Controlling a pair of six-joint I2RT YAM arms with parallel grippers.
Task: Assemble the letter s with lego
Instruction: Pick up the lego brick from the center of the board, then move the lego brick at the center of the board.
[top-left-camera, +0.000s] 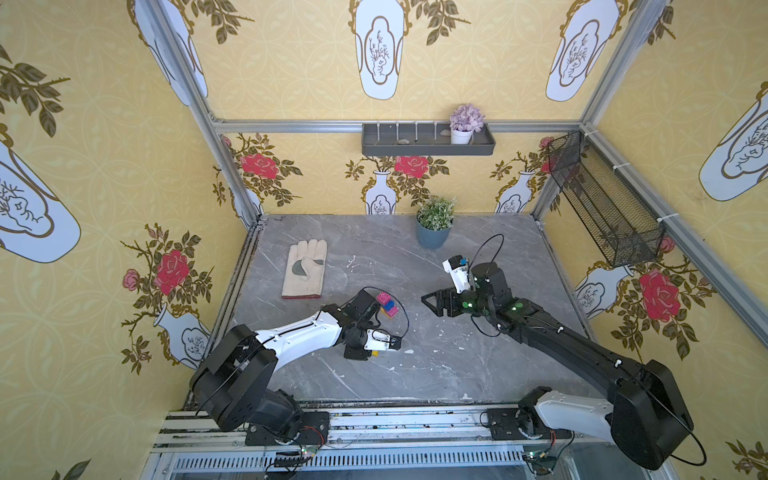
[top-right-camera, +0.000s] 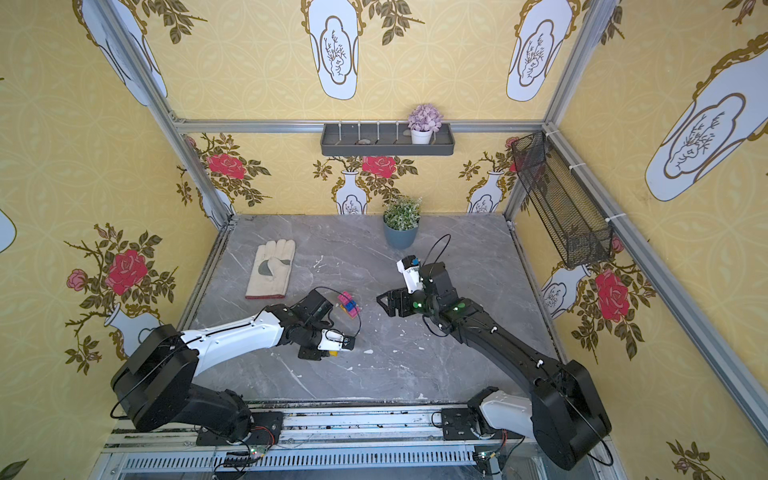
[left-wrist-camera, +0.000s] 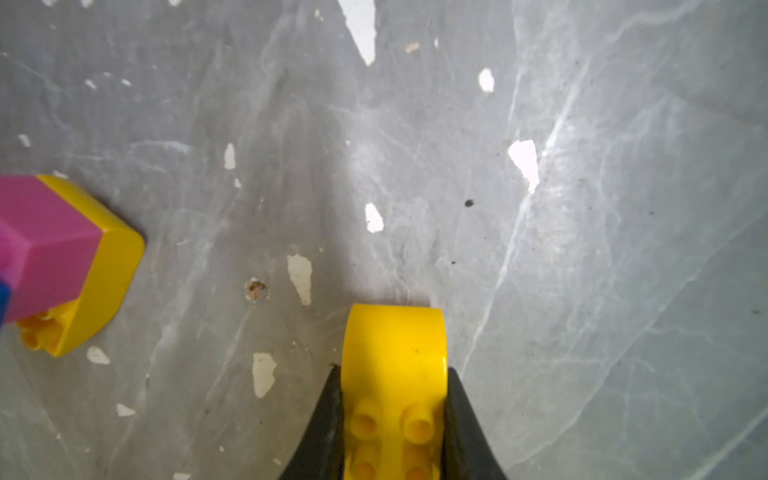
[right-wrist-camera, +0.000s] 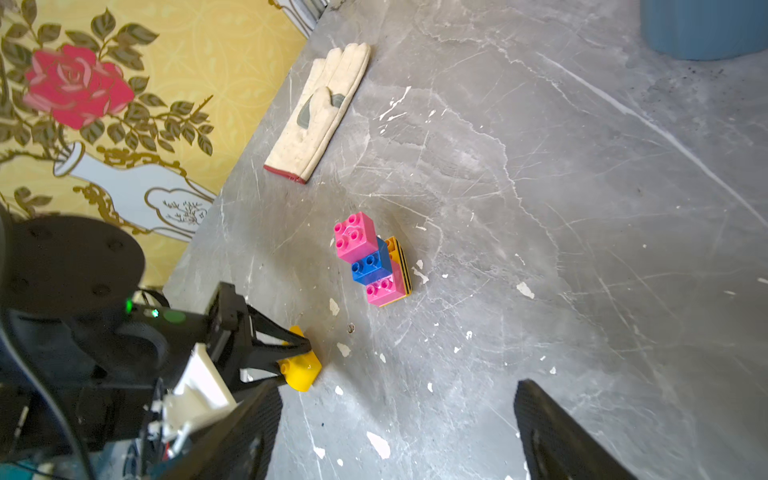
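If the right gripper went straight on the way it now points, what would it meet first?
Probably the pink, blue and yellow brick stack: in the right wrist view it lies straight ahead of the open right gripper. Its height is unclear, so the tabletop might come first.

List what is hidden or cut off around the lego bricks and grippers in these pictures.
Loose yellow oblong plastic brick: both top views, left gripper covers nearly all; left wrist view, picture edge cuts its studded end.
Stack of pink and blue square bricks on a yellow brick: left wrist view, edge cuts it; blue barely shows.
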